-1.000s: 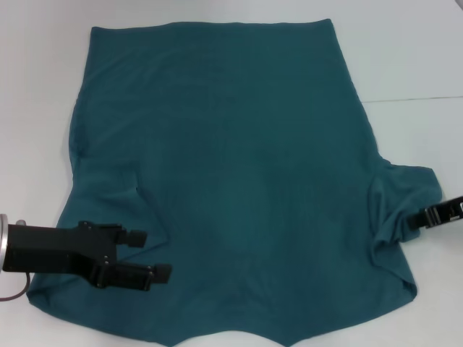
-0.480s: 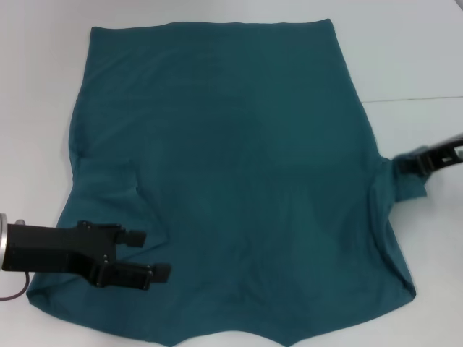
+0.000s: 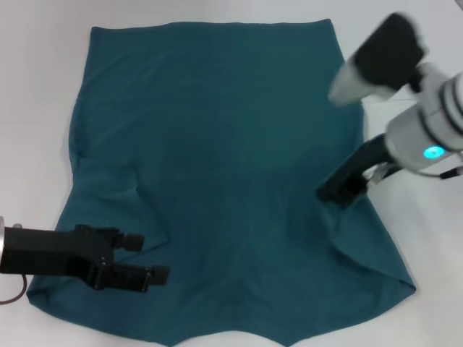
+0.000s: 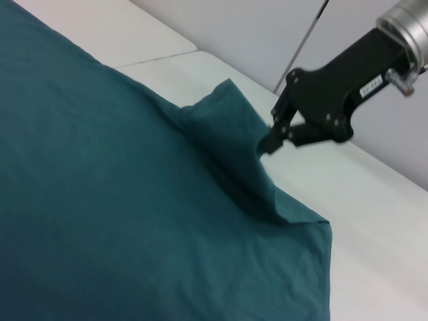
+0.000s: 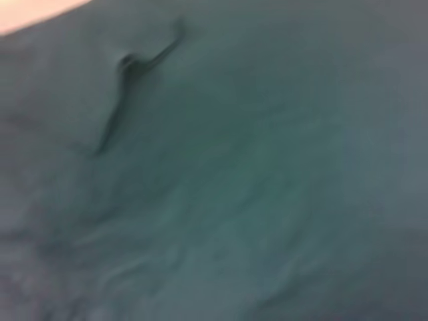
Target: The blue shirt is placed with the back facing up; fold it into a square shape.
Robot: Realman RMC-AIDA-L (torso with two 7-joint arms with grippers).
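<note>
The blue shirt (image 3: 217, 166) is lying spread across the white table (image 3: 36, 87). At four o'clock, the right gripper (image 3: 334, 194) is pinching its sleeve fabric, fingers clamped together on the cloth. At eight o'clock, the left gripper (image 3: 153, 259) is resting over the shirt, fingers apart, holding nothing.

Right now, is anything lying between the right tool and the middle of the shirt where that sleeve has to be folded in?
Nothing visible does. The right tool pinches the sleeve of the blue shirt, and only bare, flat fabric lies toward the middle. The left tool sits over the opposite side, out of the way.
</note>
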